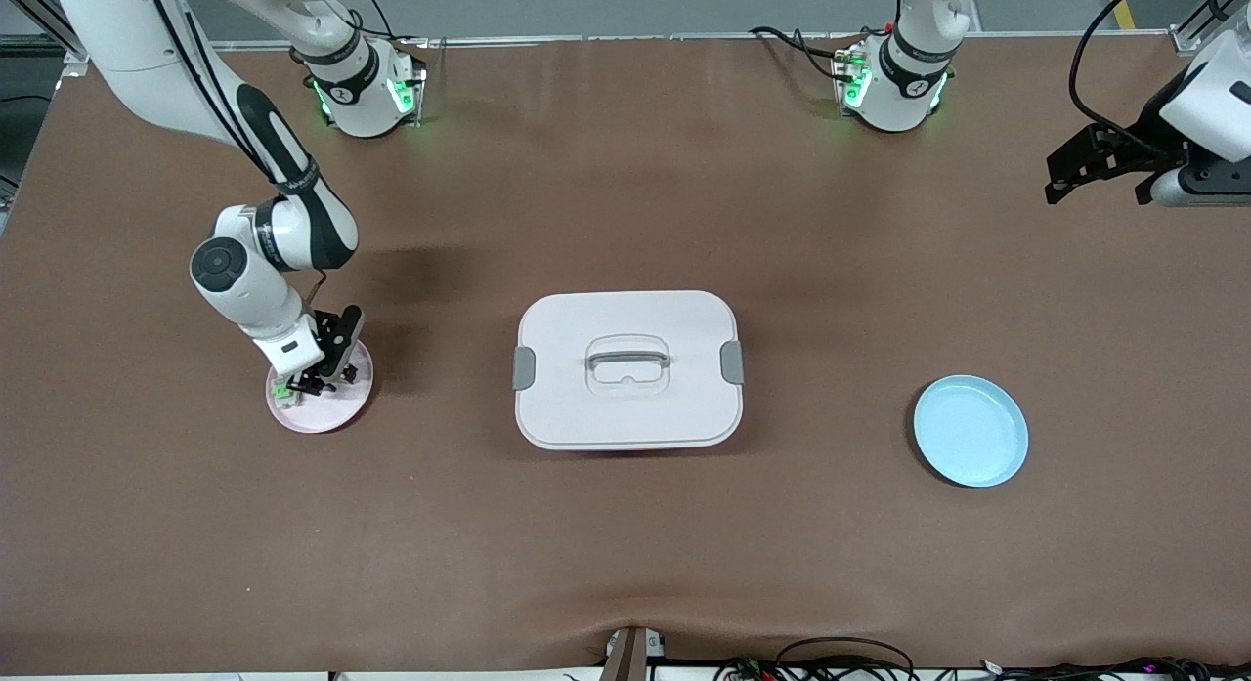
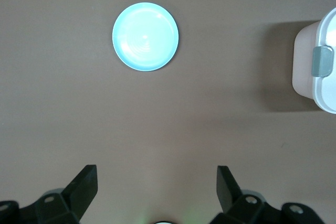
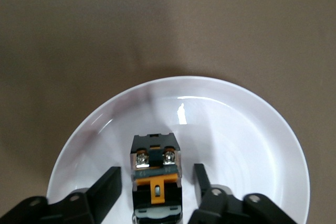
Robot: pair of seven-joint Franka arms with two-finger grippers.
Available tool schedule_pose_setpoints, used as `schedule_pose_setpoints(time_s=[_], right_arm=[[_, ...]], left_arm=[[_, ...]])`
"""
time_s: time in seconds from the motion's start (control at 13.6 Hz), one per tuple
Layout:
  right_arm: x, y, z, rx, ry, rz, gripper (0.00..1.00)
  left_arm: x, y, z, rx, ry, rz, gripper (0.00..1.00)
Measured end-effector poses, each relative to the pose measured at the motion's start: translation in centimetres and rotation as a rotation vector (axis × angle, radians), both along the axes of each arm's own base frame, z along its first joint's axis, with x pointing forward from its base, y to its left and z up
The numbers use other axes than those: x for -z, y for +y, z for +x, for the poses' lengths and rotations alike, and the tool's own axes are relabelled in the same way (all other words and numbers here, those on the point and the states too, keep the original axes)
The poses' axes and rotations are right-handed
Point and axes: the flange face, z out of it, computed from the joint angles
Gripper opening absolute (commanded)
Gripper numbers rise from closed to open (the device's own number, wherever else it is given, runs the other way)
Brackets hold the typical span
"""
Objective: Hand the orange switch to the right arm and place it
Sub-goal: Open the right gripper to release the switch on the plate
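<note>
Right pincer (image 3: 156, 182) straddling orange switch (image 3: 155, 174), switch base cut off

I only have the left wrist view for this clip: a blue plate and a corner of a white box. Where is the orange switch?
Observer: The orange switch sits in a pink plate toward the right arm's end of the table, outside your view.
Reviewer: Is anything holding it?
Observer: Not yet. The right gripper is down at that plate, its open fingers on either side of the switch with gaps showing.
Reviewer: And the left gripper I'm looking past?
Observer: The left gripper waits open, raised over the left arm's end of the table, well away from the blue plate.
</note>
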Motion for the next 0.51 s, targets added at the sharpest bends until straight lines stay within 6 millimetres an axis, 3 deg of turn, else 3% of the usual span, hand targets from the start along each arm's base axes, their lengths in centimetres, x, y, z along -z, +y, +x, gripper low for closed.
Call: schedule_pose_setpoints(time_s=[0.51], right_arm=[[-0.23,0.23,0.80,-0.001,-0.010,0.002,1.00]], left_arm=[[0.17,-0.03,0.19,0.001,-0.001,0.000,1.00]])
